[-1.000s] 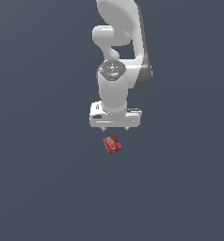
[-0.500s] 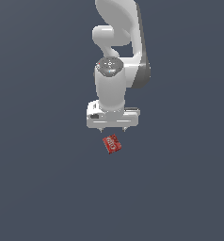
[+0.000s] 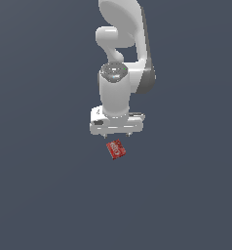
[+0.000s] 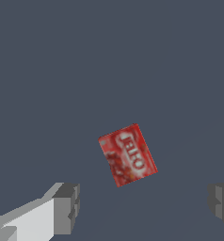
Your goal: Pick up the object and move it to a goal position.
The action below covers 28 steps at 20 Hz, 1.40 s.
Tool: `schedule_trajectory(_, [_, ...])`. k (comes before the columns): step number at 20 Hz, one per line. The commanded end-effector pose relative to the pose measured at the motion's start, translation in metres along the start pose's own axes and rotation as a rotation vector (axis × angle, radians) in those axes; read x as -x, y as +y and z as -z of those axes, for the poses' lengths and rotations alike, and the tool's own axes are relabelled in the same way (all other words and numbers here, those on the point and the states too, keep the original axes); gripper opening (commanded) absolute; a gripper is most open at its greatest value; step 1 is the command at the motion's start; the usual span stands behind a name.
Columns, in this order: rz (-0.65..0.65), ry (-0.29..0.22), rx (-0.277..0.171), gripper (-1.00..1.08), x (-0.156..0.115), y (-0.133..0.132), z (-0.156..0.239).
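dark grey surface (image 3: 40, 195) is carrying the red box (image 3: 116, 149); i'm hovering the gripper (image 3: 116, 134) above it, jaws spread wide.

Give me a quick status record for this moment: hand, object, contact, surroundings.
hand: white hand hangs under the arm, fingers spread wide apart, nothing between them
object: small flat red box with white lettering, lying flat on the dark grey surface, edges skewed to the line between the fingers
contact: none; the box lies apart from both fingers in the wrist view
position: in the exterior view the box shows just below the hand
goal marker: none visible
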<state>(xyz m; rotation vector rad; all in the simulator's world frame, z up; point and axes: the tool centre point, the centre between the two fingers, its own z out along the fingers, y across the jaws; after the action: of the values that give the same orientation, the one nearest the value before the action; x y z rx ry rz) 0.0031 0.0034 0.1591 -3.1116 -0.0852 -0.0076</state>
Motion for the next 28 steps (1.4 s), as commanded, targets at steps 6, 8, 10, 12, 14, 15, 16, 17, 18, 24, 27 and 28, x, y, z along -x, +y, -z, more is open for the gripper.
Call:
schedule_trajectory(6, [0.112,-0.004,0.013,1.0,0.002,0.003,-0.028])
schedule_trajectory(8, [0.157,-0.005,0.016,1.0,0.003,0.004,-0.039])
schedule_trajectory(10, [0.207,-0.007,0.02,1.0,0.004,0.004,-0.051])
schedule_trajectory(12, [0.252,-0.008,0.023,1.0,0.006,0.005,-0.062])
schedule_trajectory(14, [0.29,-0.009,0.025,1.0,0.007,0.005,-0.071])
schedule_trajectory(15, [0.307,-0.009,0.025,1.0,0.008,0.005,-0.075])
schedule_trajectory(16, [0.323,-0.01,0.026,1.0,0.008,0.005,-0.078])
schedule_trajectory(17, [0.336,-0.01,0.026,1.0,0.009,0.005,-0.082])
schedule_trajectory(18, [0.348,-0.01,0.027,1.0,0.009,0.005,-0.084])
schedule_trajectory(24, [0.387,-0.011,0.027,1.0,0.011,0.005,-0.093])
schedule_trajectory(27, [0.383,-0.012,0.027,1.0,0.011,0.005,-0.093])
schedule_trajectory(28, [0.383,-0.012,0.027,1.0,0.011,0.005,-0.094])
